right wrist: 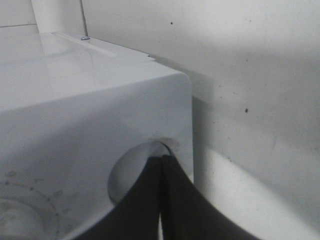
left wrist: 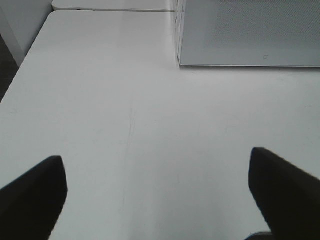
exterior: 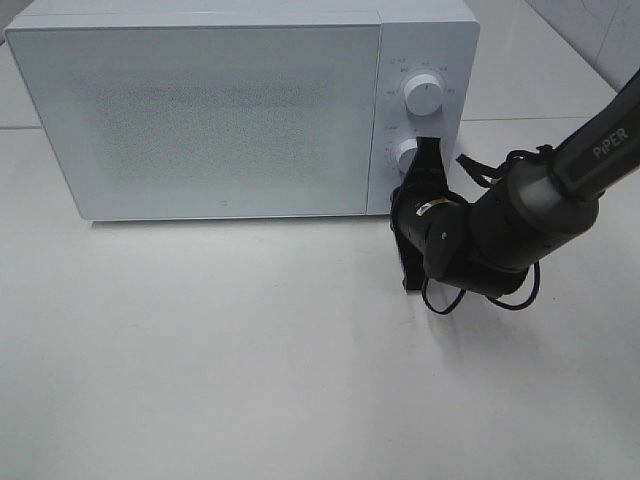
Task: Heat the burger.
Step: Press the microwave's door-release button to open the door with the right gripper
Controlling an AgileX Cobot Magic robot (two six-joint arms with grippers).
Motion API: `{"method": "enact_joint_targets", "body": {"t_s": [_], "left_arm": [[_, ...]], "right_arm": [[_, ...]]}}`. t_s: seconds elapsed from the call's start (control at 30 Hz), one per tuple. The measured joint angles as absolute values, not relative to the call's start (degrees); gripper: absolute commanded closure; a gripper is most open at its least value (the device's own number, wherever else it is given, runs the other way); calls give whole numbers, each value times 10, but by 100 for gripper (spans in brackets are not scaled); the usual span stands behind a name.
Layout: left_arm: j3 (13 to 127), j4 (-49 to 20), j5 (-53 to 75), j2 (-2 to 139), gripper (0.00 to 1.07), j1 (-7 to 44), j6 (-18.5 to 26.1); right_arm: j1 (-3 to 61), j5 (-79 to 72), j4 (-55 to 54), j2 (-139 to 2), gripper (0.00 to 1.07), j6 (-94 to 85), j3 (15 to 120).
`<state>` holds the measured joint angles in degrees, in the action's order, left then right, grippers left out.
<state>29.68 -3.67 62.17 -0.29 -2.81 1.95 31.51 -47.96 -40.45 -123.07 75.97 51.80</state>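
now closed right jaws are sitting at the lower knob; left jaws are hanging open. the burger, probably soft, is not showing.

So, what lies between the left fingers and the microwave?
Only bare white table between the left fingers and the microwave, in the left wrist view.

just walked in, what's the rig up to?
The right gripper, fingers closed, has its tip at the lower knob of the microwave. Its door is shut and no burger is in view. The left gripper hangs open over the table in front of the microwave.
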Motion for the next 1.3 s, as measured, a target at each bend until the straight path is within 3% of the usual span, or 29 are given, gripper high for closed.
{"method": "enact_joint_targets", "body": {"t_s": [1.3], "left_arm": [[297, -37, 622, -3, 13, -28, 19]], "right_arm": [[323, -501, -457, -1248, 107, 748, 555]]}}
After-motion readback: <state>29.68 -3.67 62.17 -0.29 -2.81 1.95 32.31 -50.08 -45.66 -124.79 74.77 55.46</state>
